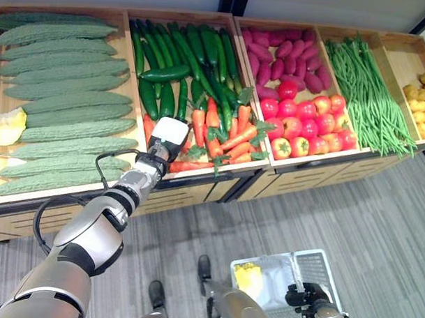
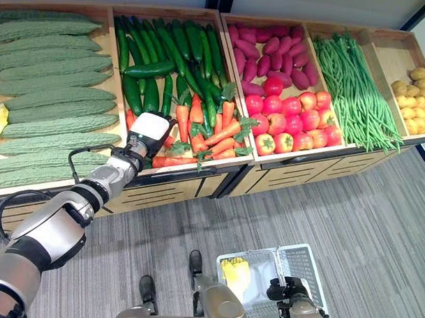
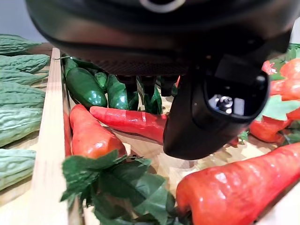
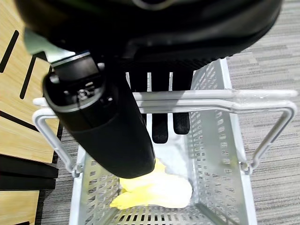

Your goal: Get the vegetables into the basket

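My left hand (image 1: pixel 169 134), with its white cover, reaches into the middle bin and hovers low over the carrots (image 1: pixel 228 139). In the left wrist view its thumb (image 3: pixel 212 110) stands apart from straight fingers (image 3: pixel 151 86), and nothing is held. An orange carrot (image 3: pixel 90 137) and a red one (image 3: pixel 127 122) lie just beneath, with dark green cucumbers (image 1: pixel 181 67) beyond. My right hand (image 4: pixel 105 119) is shut on the white handle (image 4: pixel 212 100) of the grey mesh basket (image 1: pixel 322 269), low at my right side. A yellow vegetable (image 4: pixel 154 190) lies in the basket.
The wooden stall holds bitter gourds (image 1: pixel 61 91) at the left, then purple sweet potatoes (image 1: pixel 286 53), tomatoes (image 1: pixel 308 124), green beans (image 1: pixel 368 88) and yellow potatoes (image 1: pixel 424 103) to the right. A wooden divider (image 3: pixel 50 140) runs beside the carrots. Grey carpet (image 1: pixel 378 220) lies in front.
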Robot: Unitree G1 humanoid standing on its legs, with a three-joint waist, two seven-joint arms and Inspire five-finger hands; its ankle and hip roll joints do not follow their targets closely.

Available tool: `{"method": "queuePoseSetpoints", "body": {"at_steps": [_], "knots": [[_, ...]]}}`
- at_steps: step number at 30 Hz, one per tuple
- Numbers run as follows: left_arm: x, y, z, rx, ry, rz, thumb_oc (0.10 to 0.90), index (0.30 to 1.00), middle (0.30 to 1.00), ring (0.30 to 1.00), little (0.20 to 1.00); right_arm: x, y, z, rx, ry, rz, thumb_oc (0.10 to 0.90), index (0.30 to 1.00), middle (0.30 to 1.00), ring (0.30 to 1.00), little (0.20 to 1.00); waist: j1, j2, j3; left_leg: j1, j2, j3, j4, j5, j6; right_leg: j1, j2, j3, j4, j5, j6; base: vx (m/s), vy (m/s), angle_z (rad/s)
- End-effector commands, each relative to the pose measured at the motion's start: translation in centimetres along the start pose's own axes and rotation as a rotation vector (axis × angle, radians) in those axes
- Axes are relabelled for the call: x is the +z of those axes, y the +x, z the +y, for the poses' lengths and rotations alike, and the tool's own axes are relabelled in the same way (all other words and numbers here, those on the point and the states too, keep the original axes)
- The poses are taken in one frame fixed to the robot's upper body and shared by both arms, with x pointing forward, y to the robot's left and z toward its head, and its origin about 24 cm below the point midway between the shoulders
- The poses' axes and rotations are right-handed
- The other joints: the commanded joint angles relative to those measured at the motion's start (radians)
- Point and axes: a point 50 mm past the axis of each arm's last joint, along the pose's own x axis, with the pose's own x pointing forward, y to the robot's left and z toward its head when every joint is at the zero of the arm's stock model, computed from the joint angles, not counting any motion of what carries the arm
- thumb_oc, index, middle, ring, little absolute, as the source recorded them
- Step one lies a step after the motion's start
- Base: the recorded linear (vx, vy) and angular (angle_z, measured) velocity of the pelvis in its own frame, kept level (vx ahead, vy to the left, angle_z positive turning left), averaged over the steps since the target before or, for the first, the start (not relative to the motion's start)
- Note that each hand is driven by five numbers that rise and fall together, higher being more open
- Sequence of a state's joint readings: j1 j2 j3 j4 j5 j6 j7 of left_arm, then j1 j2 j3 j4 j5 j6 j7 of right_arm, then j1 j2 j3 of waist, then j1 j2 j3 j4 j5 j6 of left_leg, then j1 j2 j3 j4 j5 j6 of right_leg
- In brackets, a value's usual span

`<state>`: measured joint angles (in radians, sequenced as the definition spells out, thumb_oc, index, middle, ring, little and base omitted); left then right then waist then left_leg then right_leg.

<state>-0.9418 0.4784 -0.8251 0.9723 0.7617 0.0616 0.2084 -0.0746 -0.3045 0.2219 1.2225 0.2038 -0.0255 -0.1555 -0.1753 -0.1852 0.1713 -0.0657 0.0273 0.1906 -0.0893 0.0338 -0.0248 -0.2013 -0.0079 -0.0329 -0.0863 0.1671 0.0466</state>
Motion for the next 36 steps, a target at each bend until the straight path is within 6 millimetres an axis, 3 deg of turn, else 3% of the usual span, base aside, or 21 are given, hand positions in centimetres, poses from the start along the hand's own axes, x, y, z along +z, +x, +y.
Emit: {"method": "queuePoseSetpoints", "body": {"at_steps": [1,7,11,16,21,25,30,35,36], "knots": [[-4.3,-1.5,-3.4,-0.235,-0.053,0.196,0.9,1.0,1.0,1.0,1.0,1.8,0.3,-2.5,-0.082,0.028,-0.051,0.4,0.3,0.3,0.3,0.3,0.008,0.002,0.041,-0.001,0.014,-0.041,0.002,-0.037,-0.016,0.042,0.014,0.0,-0.001,-0.042,0.075,0.0,0.005,0.05],[-3.8,-1.5,-3.7,-0.326,0.05,0.131,0.9,1.0,1.0,1.0,1.0,2.0,0.4,-2.7,-0.066,-0.013,-0.049,0.4,0.3,0.3,0.3,0.3,0.006,-0.003,0.038,0.002,0.016,-0.038,0.002,-0.042,-0.016,0.042,0.016,0.004,-0.001,-0.042,0.077,0.0,0.005,0.03],[-4.4,-1.8,-4.1,-0.369,0.101,0.135,0.9,1.0,1.0,1.0,1.0,2.2,0.4,-2.9,-0.059,-0.032,-0.052,0.4,0.3,0.3,0.3,0.3,0.007,-0.003,0.035,0.01,0.017,-0.033,0.002,-0.046,-0.017,0.047,0.018,0.01,-0.001,-0.044,0.077,0.01,0.01,-0.04],[-5.2,-1.6,-2.7,-0.357,0.141,0.12,0.9,1.0,1.0,1.0,1.0,2.4,0.5,-2.7,-0.035,-0.055,-0.06,0.4,0.3,0.3,0.3,0.3,0.014,-0.004,0.026,0.036,0.018,-0.03,0.002,-0.057,-0.017,0.067,0.018,0.012,-0.001,-0.052,0.079,0.02,0.002,-0.05],[-5.9,-0.9,0.3,-0.278,0.095,0.124,0.9,1.0,1.0,1.0,1.0,1.3,0.4,-2.2,-0.003,-0.076,-0.02,0.4,0.3,0.3,0.3,0.3,0.025,-0.008,-0.007,0.07,0.016,-0.032,0.002,-0.071,-0.018,0.101,0.014,0.005,-0.001,-0.063,0.083,0.03,-0.009,-0.03],[-6.5,-0.9,0.8,-0.267,0.093,0.14,0.9,1.0,1.0,1.0,1.0,0.6,0.3,-1.9,0.011,-0.084,0.005,0.4,0.3,0.3,0.3,0.3,0.031,-0.005,-0.026,0.087,0.013,-0.033,0.002,-0.077,-0.019,0.12,0.011,0.001,-0.001,-0.067,0.085,0.05,0.002,0.0],[-6.2,-1.1,-0.2,-0.304,0.097,0.125,0.9,1.0,1.0,1.0,1.0,-0.9,0.1,-1.4,0.047,-0.099,0.067,0.4,0.3,0.3,0.3,0.3,0.034,0.021,-0.098,0.142,0.006,-0.037,0.002,-0.093,-0.019,0.176,0.002,-0.004,-0.001,-0.082,0.09,0.05,0.035,0.08],[-5.6,-1.2,-0.7,-0.313,0.079,0.101,0.9,1.0,1.0,1.0,1.0,-1.3,0.1,-1.6,0.054,-0.119,0.078,0.4,0.3,0.3,0.3,0.3,0.036,0.037,-0.11,0.16,0.002,-0.036,0.002,-0.098,-0.018,0.196,-0.003,-0.005,-0.001,-0.087,0.09,0.02,0.048,0.01],[-5.0,-1.2,-1.1,-0.324,0.06,0.088,0.9,1.0,1.0,1.0,1.0,-1.8,0.0,-1.6,0.054,-0.127,0.099,0.4,0.3,0.3,0.3,0.3,0.039,0.051,-0.118,0.169,-0.002,-0.038,0.002,-0.1,-0.017,0.208,-0.006,-0.007,-0.001,-0.092,0.09,0.0,0.05,0.04]]}}
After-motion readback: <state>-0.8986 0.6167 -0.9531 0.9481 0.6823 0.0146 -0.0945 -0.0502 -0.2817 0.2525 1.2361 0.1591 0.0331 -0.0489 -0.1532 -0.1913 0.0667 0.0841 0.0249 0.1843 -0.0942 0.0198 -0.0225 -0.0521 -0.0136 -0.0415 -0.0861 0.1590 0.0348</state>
